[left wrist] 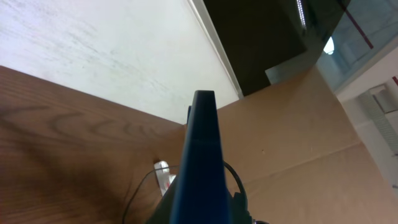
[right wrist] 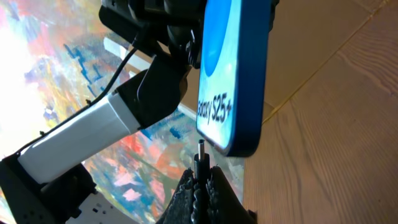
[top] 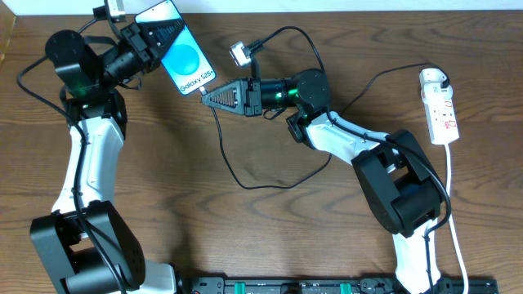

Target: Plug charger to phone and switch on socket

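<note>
Across the wooden table (top: pixel 270 237), the white socket (top: pixel 444 114) lies near the right edge. Toward the far left corner, the left claw (top: pixel 158 37) is clenched on the phone (top: pixel 181 55), which has its lit screen up and its lower end facing the right claw (top: pixel 211 96). From there the charger (top: pixel 249 187) trails its thin black cable in a loose loop over the wood and on toward its white adapter (top: pixel 434 79), seated at the socket's far end. Smallest, the plug tip (right wrist: pixel 200 152) sits pinched in the right claw, pointing at the phone's bottom edge and just short of it; whether they touch cannot be told.
</note>
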Controlling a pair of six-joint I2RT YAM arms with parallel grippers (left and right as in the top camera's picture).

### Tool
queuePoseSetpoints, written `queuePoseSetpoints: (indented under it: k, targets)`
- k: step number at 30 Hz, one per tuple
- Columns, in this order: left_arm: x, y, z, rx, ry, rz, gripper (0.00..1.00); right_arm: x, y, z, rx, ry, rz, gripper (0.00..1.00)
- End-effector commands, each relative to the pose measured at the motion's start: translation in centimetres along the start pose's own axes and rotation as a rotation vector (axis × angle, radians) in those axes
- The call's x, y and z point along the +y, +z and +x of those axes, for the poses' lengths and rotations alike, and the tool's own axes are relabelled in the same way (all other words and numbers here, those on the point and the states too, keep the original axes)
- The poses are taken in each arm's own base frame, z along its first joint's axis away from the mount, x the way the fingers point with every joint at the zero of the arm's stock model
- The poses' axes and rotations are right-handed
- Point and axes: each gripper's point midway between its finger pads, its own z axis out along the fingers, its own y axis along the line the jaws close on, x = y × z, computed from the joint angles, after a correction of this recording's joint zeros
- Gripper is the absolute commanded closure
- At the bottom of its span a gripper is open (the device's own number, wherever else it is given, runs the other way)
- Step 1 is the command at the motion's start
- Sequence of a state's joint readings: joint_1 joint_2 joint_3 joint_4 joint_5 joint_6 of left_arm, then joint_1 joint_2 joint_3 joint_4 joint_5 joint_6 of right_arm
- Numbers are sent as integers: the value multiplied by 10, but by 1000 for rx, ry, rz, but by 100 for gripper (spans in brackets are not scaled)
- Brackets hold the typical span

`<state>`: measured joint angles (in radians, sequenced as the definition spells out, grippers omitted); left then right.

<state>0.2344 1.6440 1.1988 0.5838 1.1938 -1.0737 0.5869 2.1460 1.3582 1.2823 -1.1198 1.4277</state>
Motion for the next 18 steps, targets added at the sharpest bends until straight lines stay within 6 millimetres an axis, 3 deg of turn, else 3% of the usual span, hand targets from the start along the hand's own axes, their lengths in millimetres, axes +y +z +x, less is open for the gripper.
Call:
queuePoseSetpoints:
  k: [1,18]
  targets:
    - [-7,1,0,-2,15,10,93,4,2,-9,-30,-38,-5,99]
    - [-6,0,-6,-34,-19,0,93,-2,1,-7,-22,-22,15,99]
